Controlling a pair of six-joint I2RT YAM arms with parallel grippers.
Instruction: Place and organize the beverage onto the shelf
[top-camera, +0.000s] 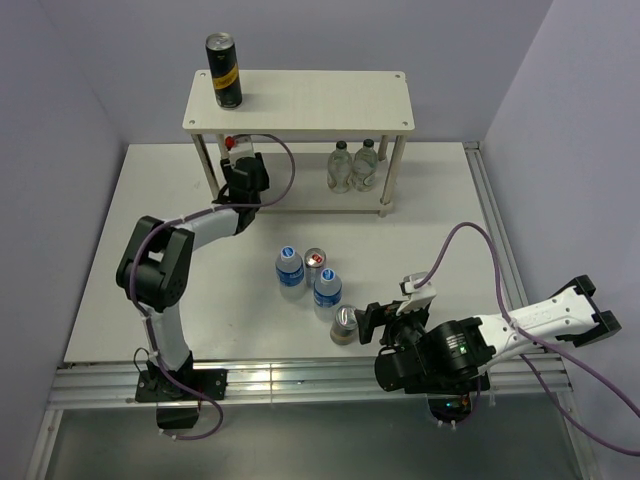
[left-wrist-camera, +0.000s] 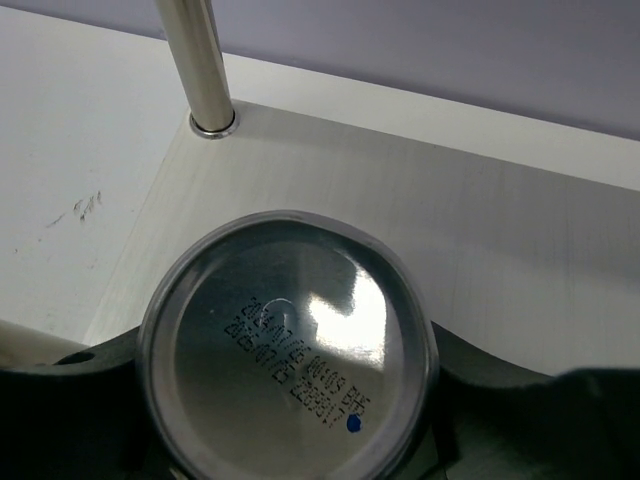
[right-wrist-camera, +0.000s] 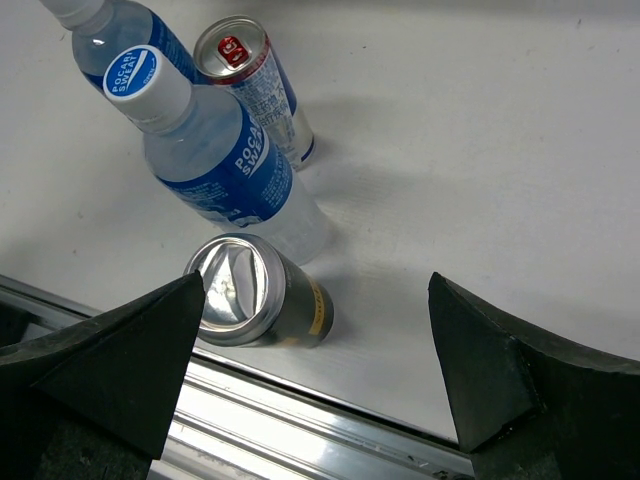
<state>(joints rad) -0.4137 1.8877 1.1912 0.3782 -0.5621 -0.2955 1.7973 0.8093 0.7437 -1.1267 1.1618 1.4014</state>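
Left arm stretched to shelf (top-camera: 300, 100), left gripper (top-camera: 241, 160) clenched on date-stamped can (left-wrist-camera: 288, 350) at lower board (left-wrist-camera: 480, 230), stamp legible only from left wrist; right gripper (right-wrist-camera: 317, 300) spread wide, empty, over black-and-gold can (right-wrist-camera: 250, 292).

The left arm (top-camera: 205, 226) and right arm (top-camera: 530, 320) have white links, black joints and purple cables (top-camera: 468, 226).

A black can (top-camera: 225, 70) stands on the shelf's (top-camera: 320, 100) top board, with two bottles (top-camera: 341, 166) on the board below. The left gripper (top-camera: 238, 157) grips a slim can (top-camera: 231, 144) at the lower board. Four drinks (top-camera: 327, 290) stand near the open right gripper (top-camera: 373, 325).
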